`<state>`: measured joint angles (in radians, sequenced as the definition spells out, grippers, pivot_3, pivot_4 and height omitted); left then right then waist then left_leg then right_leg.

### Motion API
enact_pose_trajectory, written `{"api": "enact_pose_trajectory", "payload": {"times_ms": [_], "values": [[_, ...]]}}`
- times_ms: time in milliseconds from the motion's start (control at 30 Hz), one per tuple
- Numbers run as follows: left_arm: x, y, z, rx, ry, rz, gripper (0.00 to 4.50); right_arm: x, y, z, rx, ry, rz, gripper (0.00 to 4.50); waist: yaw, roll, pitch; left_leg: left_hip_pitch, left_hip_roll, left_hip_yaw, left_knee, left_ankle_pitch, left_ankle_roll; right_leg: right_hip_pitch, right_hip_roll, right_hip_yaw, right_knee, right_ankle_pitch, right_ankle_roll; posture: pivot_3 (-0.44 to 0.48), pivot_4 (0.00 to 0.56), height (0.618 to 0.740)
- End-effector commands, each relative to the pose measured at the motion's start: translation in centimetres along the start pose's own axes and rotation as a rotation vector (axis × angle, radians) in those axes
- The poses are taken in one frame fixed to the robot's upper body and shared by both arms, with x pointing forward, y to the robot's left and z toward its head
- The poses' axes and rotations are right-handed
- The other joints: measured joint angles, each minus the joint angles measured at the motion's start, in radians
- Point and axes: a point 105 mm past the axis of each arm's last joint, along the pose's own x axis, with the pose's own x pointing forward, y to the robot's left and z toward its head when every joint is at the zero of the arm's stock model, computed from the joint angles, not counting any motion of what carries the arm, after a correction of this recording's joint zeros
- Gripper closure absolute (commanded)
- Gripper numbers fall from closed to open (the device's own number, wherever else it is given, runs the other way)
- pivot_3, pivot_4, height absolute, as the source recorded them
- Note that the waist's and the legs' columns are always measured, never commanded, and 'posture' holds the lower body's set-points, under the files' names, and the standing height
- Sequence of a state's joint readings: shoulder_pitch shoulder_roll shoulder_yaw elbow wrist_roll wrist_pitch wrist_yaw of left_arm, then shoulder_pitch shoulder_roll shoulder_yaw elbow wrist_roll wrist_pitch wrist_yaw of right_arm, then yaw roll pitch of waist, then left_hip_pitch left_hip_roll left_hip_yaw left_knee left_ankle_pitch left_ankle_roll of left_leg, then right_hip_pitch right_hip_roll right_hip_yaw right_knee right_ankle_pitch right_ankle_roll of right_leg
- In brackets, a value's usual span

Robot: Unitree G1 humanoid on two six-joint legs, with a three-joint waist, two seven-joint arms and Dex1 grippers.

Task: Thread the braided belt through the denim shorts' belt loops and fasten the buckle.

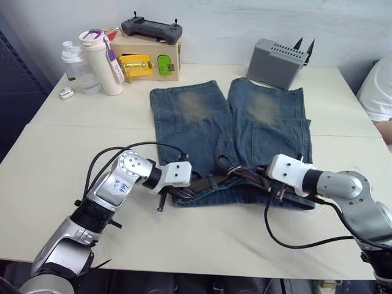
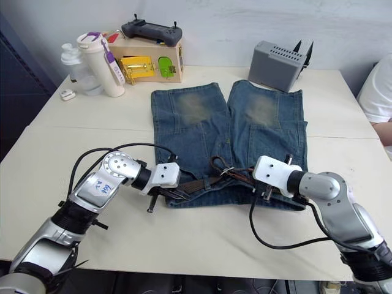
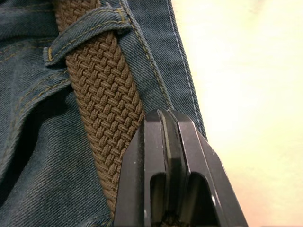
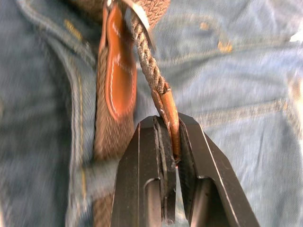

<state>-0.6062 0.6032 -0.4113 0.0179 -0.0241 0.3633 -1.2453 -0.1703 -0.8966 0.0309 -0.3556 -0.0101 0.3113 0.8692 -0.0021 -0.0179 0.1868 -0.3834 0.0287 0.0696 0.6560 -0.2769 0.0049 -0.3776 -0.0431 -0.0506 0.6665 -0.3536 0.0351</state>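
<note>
Pinched in my right gripper (image 4: 173, 142) is the braided belt's (image 3: 106, 109) tan leather tip, while my left gripper (image 3: 163, 137) is clamping the brown weave just past a belt loop (image 3: 83, 35). Both are lying along the waistband of the denim shorts (image 1: 229, 131) — faded, legs pointing away. Behind them I'm seeing a grey box (image 1: 277, 61), a wooden latch box (image 1: 147, 61) and a white bottle (image 1: 103, 64) — no readable writing.

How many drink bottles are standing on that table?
2, both at the far left corner: a tall white bottle with a purple loop, and a clear bottle just left of it. Others may be hidden behind.
</note>
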Motion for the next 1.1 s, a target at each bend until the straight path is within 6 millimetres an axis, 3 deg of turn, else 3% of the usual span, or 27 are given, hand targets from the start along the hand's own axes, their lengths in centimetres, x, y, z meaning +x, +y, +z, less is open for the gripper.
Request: {"api": "enact_pose_trajectory", "payload": {"times_ms": [33, 200, 467, 567, 700, 867, 967, 1100], "values": [[0.6, -1.5, -3.7, -0.169, 0.067, -0.044, 4.42, -1.6, -1.0, 0.5, -0.076, -0.011, -0.032, 4.50, -0.004, 0.000, -0.001, 0.004, 0.000, 0.001, -0.004, 0.000, 0.000, 0.003, 0.000, 0.001, -0.002, 0.000, 0.000, 0.000, 0.150, 0.735], [0.7, -1.5, -3.3, -0.244, -0.002, -0.039, 4.42, -2.7, -1.1, -0.6, -0.158, 0.024, -0.029, 4.50, -0.002, 0.002, -0.002, 0.009, 0.000, 0.003, -0.008, 0.001, -0.002, 0.005, 0.001, 0.002, -0.003, -0.001, -0.001, 0.000, 0.150, 0.735], [0.2, -1.8, -3.6, -0.367, -0.101, -0.035, 4.42, -6.3, -2.7, -5.1, -0.354, 0.146, -0.109, 4.50, -0.002, 0.002, -0.002, 0.010, 0.000, 0.003, -0.008, 0.001, -0.002, 0.006, 0.001, 0.003, -0.003, -0.001, -0.001, 0.000, 0.150, 0.735], [0.1, -1.7, -4.8, -0.377, -0.040, -0.007, 4.42, -6.5, -2.3, -6.4, -0.402, 0.162, -0.102, 4.50, -0.002, 0.002, -0.002, 0.010, 0.000, 0.003, -0.009, 0.001, -0.003, 0.006, 0.001, 0.003, -0.003, -0.001, -0.001, 0.000, 0.150, 0.735], [-0.2, -1.2, -4.9, -0.372, -0.032, 0.018, 4.42, -6.5, -1.6, -7.7, -0.424, 0.170, -0.087, 4.50, -0.001, 0.002, -0.003, 0.011, 0.000, 0.004, -0.009, 0.003, -0.005, 0.006, 0.001, 0.004, -0.003, -0.001, -0.001, 0.000, 0.150, 0.735], [-0.4, -1.1, -4.6, -0.355, -0.048, 0.025, 4.42, -5.8, -1.9, -7.4, -0.433, 0.145, -0.112, 4.50, -0.001, 0.002, -0.003, 0.012, 0.000, 0.004, -0.009, 0.002, -0.005, 0.007, 0.001, 0.004, -0.003, -0.001, -0.001, 0.000, 0.150, 0.735], [-0.7, -0.9, -3.2, -0.298, -0.120, 0.034, 4.42, -5.6, -2.5, -6.4, -0.319, 0.069, -0.163, 4.50, -0.001, 0.002, -0.003, 0.012, 0.000, 0.004, -0.009, 0.003, -0.005, 0.007, 0.001, 0.004, -0.003, -0.001, -0.001, 0.000, 0.150, 0.735], [-1.6, -0.6, -0.6, -0.278, -0.266, 0.037, 4.50, -5.8, -3.0, -5.7, -0.295, 0.041, -0.162, 2.78, -0.002, 0.002, -0.002, 0.011, 0.001, 0.004, -0.009, 0.002, -0.005, 0.006, 0.001, 0.004, -0.003, -0.001, -0.001, 0.000, 0.150, 0.735]]}}
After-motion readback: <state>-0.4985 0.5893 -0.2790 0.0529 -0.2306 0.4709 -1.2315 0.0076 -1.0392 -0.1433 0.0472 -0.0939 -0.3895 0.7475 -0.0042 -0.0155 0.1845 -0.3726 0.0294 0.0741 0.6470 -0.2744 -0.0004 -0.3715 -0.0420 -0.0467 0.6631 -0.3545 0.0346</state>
